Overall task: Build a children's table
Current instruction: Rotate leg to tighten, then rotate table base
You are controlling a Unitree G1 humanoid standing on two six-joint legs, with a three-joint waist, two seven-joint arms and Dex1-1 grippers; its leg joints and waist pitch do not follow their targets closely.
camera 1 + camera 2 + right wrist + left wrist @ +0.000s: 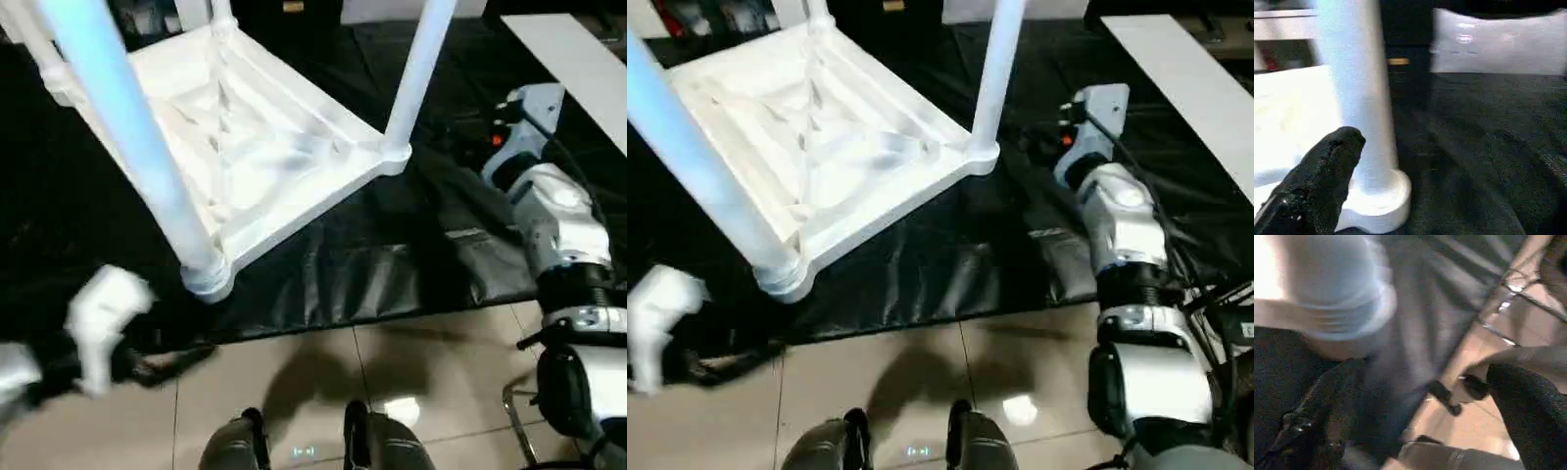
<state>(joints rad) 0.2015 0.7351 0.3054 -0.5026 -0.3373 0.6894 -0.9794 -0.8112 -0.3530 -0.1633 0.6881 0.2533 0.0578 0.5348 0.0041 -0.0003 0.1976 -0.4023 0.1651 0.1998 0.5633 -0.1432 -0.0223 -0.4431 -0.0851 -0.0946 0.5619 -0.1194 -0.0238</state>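
Observation:
The children's table (245, 137) lies upside down on a black cloth, ribbed underside up. White legs stand in its corner sockets. The nearest leg (127, 127) rises from the front corner socket (206, 276), and another leg (421, 69) stands in the right corner socket (395, 152). My left gripper (181, 360) hangs low over the cloth's front edge, left of the front socket, open and holding nothing. My right gripper (1043, 137) is just right of the right corner leg (1361, 98), open and apart from it. One black finger (1327, 166) shows beside that leg.
The black cloth (392, 264) ends at a tiled floor (431, 372) in front. My feet (304, 446) stand on the tiles. A white board (578, 59) lies at the back right. A metal frame (514, 421) sits by my right arm.

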